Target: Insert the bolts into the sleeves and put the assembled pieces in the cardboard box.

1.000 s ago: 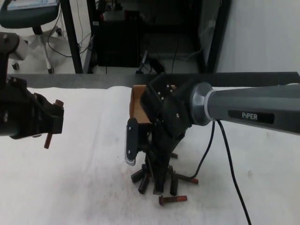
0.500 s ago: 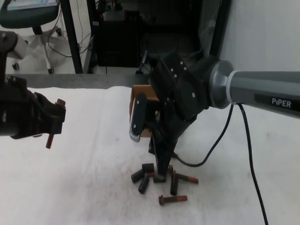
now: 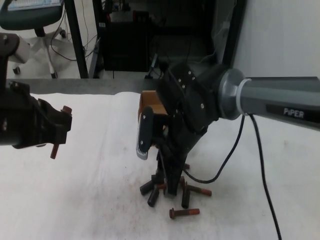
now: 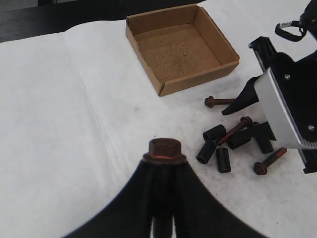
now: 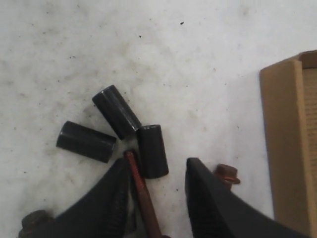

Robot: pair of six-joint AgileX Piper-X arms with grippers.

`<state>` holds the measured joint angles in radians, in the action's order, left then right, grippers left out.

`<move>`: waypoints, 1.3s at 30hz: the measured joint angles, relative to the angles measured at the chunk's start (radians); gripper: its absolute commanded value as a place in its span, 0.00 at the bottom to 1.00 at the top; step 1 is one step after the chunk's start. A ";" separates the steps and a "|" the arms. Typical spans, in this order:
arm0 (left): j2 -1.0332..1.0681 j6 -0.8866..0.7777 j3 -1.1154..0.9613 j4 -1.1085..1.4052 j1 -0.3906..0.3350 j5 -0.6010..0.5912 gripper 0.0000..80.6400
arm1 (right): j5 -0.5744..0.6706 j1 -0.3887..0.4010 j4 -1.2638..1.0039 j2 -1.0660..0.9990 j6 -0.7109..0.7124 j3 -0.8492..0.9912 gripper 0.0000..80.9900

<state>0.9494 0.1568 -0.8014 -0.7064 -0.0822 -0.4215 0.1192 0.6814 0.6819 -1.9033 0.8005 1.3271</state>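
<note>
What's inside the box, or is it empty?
Empty. The box shows a bare floor; the bolts and sleeves lie outside it.

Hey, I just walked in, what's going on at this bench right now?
The left tool is shut on a rusty hex-head steel bolt and holds it above the white cloth, off to one side. The right tool is open and low over a pile of black cylindrical sleeves and loose bolts, with one bolt between its fingers. The open brown cardboard box beside the pile is empty, so nothing has been assembled and put away yet.
</note>
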 measured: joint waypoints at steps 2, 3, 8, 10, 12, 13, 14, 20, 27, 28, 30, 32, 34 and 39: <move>0.000 0.000 0.000 0.000 0.000 0.000 0.00 | 0.000 0.007 0.000 -0.018 0.000 0.000 0.43; 0.000 0.000 0.000 0.000 0.000 0.000 0.00 | 0.000 0.008 0.000 -0.020 0.000 0.000 0.43; 0.000 0.000 0.000 0.000 0.000 0.000 0.00 | 0.010 0.040 -0.010 -0.044 0.000 0.000 0.43; 0.000 0.000 0.000 0.000 0.000 0.000 0.00 | 0.016 0.049 -0.021 -0.044 0.000 0.000 0.43; 0.000 0.000 0.000 0.000 0.000 0.000 0.00 | 0.021 0.053 -0.025 -0.047 0.000 0.002 0.43; 0.000 0.003 0.000 -0.008 0.000 0.000 0.00 | 0.022 0.052 -0.025 -0.051 0.000 0.002 0.43; 0.000 0.006 0.000 -0.014 0.000 0.000 0.00 | 0.022 0.052 -0.028 -0.056 0.002 0.005 0.43; 0.000 0.015 0.000 -0.042 0.000 0.000 0.00 | 0.026 0.054 -0.033 -0.066 0.002 0.010 0.43; 0.000 0.015 0.000 -0.042 0.000 0.000 0.00 | 0.033 0.054 -0.044 -0.073 0.002 0.010 0.43; 0.000 0.015 0.000 -0.042 0.000 0.000 0.00 | 0.035 0.054 -0.050 -0.076 0.002 0.014 0.43; 0.000 0.018 0.000 -0.042 0.000 0.000 0.00 | 0.033 0.054 -0.052 -0.091 0.002 0.014 0.42; 0.000 0.023 0.000 -0.042 0.000 0.000 0.00 | 0.033 0.054 -0.050 -0.108 0.002 0.014 0.40; 0.000 0.023 0.000 -0.042 0.000 0.000 0.00 | 0.035 0.054 -0.050 -0.115 0.002 0.014 0.38; 0.000 0.030 0.000 -0.042 0.000 0.000 0.00 | 0.035 0.054 -0.050 -0.115 0.002 0.014 0.38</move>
<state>0.9494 0.1872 -0.8014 -0.7482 -0.0822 -0.4215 0.1542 0.7351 0.6321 -2.0184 0.8025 1.3413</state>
